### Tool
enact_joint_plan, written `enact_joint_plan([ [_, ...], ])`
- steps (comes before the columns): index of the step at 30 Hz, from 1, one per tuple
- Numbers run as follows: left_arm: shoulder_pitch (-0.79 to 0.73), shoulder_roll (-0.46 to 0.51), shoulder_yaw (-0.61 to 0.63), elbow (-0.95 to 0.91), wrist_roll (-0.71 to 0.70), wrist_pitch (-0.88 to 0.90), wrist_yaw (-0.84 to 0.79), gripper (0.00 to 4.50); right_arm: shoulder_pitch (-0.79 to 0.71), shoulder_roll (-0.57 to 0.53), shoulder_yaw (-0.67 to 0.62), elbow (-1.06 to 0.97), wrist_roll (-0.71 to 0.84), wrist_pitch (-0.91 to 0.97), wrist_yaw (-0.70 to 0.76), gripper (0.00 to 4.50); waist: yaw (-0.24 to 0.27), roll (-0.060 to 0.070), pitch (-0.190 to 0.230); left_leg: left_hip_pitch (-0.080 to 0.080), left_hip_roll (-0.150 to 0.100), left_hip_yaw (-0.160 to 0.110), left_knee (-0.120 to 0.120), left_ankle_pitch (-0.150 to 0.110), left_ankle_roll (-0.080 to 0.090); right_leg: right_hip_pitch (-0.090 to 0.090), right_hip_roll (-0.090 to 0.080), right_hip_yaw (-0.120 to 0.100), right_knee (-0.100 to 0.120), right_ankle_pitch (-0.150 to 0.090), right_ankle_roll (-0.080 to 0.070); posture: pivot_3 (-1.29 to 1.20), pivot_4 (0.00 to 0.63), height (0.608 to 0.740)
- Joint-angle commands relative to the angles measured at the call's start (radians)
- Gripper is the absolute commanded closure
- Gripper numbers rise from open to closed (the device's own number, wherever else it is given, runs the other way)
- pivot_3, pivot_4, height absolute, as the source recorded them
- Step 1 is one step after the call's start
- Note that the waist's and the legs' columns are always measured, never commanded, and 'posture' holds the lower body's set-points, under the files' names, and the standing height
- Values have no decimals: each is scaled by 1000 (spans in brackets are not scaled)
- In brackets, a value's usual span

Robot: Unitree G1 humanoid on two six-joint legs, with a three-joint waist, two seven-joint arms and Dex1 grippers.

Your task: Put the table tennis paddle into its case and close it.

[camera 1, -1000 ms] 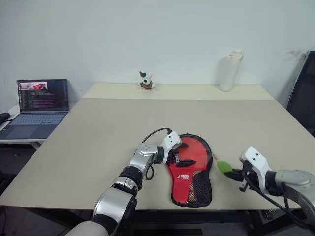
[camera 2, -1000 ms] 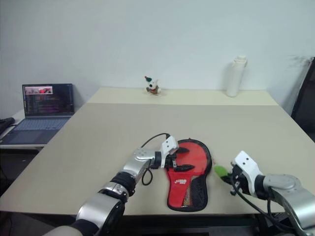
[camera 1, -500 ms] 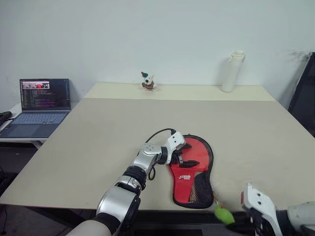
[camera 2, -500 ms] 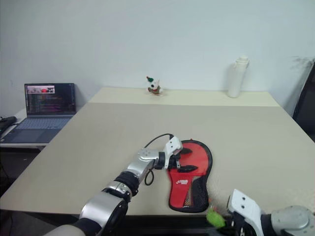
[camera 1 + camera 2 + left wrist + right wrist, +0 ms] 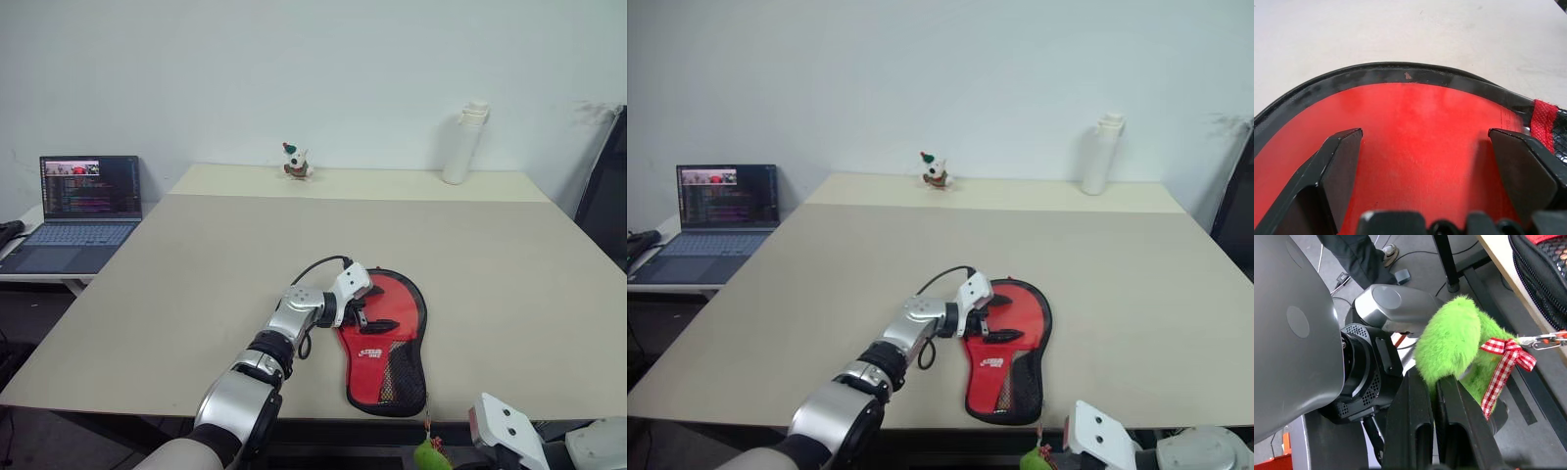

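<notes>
The case (image 5: 385, 338) lies flat on the table (image 5: 196, 264) near its near edge, red side up, round head toward the far side and narrow mesh end toward the near edge, so its long axis runs far to near. The paddle itself can't be picked out as a separate thing; red fills the head of the case, and whether that is rubber or fabric I cannot tell.

The left gripper (image 5: 364, 315) sits over the case's head, reaching in from the left, its 2 fingers (image 5: 1339, 161) spread wide. In the left wrist view they straddle the red surface inside the black zip rim, and they don't look closed on anything. That arm looks like a hold-down.

The right gripper (image 5: 1436, 396) is low, off the table's near edge, right of the case's narrow end, and clamped shut on the green tag (image 5: 1459, 350), a fluffy pull with a checked ribbon. A small chain runs from it toward the case's zip edge at the near end.

Here's what matters: the tag sits at the near, narrow end, above table level. My read is that closing means drawing it along the rim, and only the right arm has it.
</notes>
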Motion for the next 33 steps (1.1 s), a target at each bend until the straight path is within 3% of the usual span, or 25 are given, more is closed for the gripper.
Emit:
enact_joint_plan([
  [1,11,-10,-18,16,14,2,11,0,-5,-30,8,5,26,-13,30,4015,0,0,0,0,0,0,0,0,0,0,0,0,0,0,0,0,150,740],
  [7,16,-10,-19,1,10,-2,14,0,-63,-35,-14,47,45,-11,27,2090,-1,0,0,0,0,0,0,0,0,0,0,0,0,0,1,0,150,740],
  [14,22,27,21,-59,-32,10,15,0,-369,41,-10,287,10,-58,-49,2090,-7,-1,1,1,0,1,1,0,0,0,-1,2,0,2,3,0,150,740],
  [18,80,74,53,-237,-102,87,-34,0,-500,93,30,472,-67,-166,-41,2090,-12,-1,2,-1,1,2,-1,0,0,-3,0,5,0,2,3,0,150,740],
  [25,390,265,129,-846,-276,404,-57,0,-818,294,143,979,-223,-486,64,2090,-40,2,5,-1,3,2,-1,0,0,-7,3,12,2,2,2,0,150,740],
  [33,600,409,214,-1243,-339,606,94,0,-1020,318,174,1379,-344,-683,199,2090,-23,3,7,-1,3,2,0,0,0,-6,-1,12,3,2,2,0,150,740],
])
